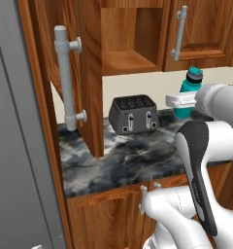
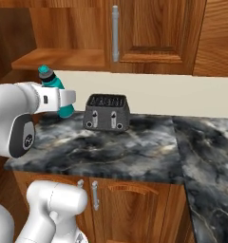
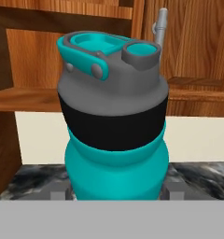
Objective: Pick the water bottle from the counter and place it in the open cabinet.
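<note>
My gripper is shut on the water bottle, a teal cylinder with a dark grey cap, and holds it upright in the air above the marble top. In the right base view the water bottle sits in the gripper, left of the toaster. The hand view shows the water bottle close up, with a fingertip low on each side. The open cabinet is up and to the left of the bottle, its wooden shelf bare. The counter is in view.
A black toaster stands on the narrow marble top against the wall. The open cabinet door with its long silver handle juts out at the left. A closed upper cabinet hangs to the right of the open one.
</note>
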Available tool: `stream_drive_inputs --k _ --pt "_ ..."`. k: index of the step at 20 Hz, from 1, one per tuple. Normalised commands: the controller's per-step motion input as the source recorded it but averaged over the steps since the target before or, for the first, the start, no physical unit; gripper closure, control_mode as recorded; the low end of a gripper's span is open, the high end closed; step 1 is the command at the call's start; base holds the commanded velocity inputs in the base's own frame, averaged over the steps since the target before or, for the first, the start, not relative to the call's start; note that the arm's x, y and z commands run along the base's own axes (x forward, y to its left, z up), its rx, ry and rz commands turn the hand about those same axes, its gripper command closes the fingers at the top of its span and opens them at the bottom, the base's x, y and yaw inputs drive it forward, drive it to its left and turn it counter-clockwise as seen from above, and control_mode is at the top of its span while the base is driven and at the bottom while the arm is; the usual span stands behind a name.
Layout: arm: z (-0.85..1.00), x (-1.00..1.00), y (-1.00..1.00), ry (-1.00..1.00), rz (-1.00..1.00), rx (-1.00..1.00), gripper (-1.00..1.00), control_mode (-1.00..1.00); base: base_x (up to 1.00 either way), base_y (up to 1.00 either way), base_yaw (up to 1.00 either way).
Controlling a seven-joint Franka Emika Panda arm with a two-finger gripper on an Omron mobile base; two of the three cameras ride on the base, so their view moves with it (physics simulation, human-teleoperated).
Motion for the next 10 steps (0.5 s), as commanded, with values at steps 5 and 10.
stream_drive_inputs --k 5,10 --pt "0.00 0.00 0.00 0.00 0.00 0.00 1.00 1.00 0.20 0.11 -0.01" --pt "0.00 0.00 0.00 0.00 0.00 0.00 1.00 1.00 0.21 0.01 0.09"
